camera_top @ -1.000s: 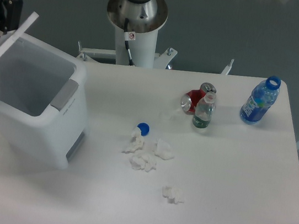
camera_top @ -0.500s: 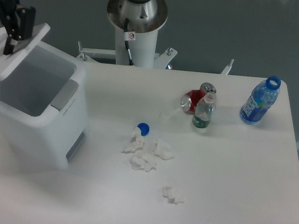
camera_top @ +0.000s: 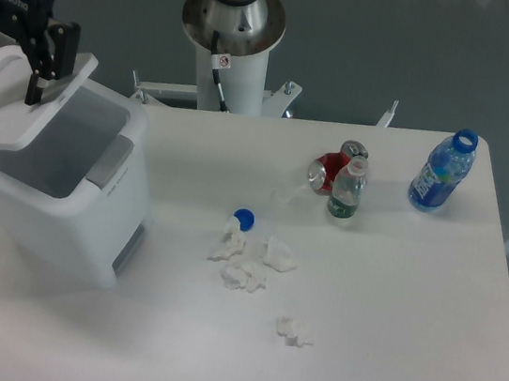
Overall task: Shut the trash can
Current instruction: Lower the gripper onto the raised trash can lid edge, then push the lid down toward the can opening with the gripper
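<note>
Trash can at table's left edge, lid half down and tilted over the opening, gripper on its raised far edge, jaw gap unreadable; push goes down and forward.

Crushed red can, two bottles, blue cap, tissue scraps

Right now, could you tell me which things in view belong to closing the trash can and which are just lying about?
Belongs to the job:
trash can
lid, partly lowered
end effector, against the lid

Just lying about:
red soda can
small clear bottle
blue bottle
blue cap
crumpled tissues
</note>
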`<state>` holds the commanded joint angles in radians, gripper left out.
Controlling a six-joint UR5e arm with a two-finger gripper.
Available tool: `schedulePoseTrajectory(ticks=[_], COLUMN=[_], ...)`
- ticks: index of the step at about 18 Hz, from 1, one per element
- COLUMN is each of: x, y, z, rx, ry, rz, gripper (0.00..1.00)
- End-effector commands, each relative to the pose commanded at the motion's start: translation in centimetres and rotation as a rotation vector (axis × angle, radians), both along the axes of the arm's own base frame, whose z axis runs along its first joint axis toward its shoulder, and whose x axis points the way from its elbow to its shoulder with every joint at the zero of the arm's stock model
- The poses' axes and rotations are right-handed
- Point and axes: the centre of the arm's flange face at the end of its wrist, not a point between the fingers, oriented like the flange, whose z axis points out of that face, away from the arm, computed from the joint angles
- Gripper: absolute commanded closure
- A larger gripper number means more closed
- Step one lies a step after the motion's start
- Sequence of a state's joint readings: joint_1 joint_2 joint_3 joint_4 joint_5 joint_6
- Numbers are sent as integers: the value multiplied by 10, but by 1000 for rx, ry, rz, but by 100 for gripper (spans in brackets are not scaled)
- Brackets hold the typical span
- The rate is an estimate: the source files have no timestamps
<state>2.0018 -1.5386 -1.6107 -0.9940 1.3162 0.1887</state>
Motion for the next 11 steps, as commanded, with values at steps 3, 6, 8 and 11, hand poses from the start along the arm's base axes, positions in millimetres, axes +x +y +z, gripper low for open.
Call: schedulePoseTrajectory(ticks=[3, 6, 8, 11], x=[-1, -2, -3, -6], y=[3, 2, 2, -4], z=[-6, -7, -10, -11], rx=[-10, -13, -17, -21], ry=[-4, -6, -3, 7], rz=[0, 2, -8, -17], gripper=[46, 57, 57, 57])
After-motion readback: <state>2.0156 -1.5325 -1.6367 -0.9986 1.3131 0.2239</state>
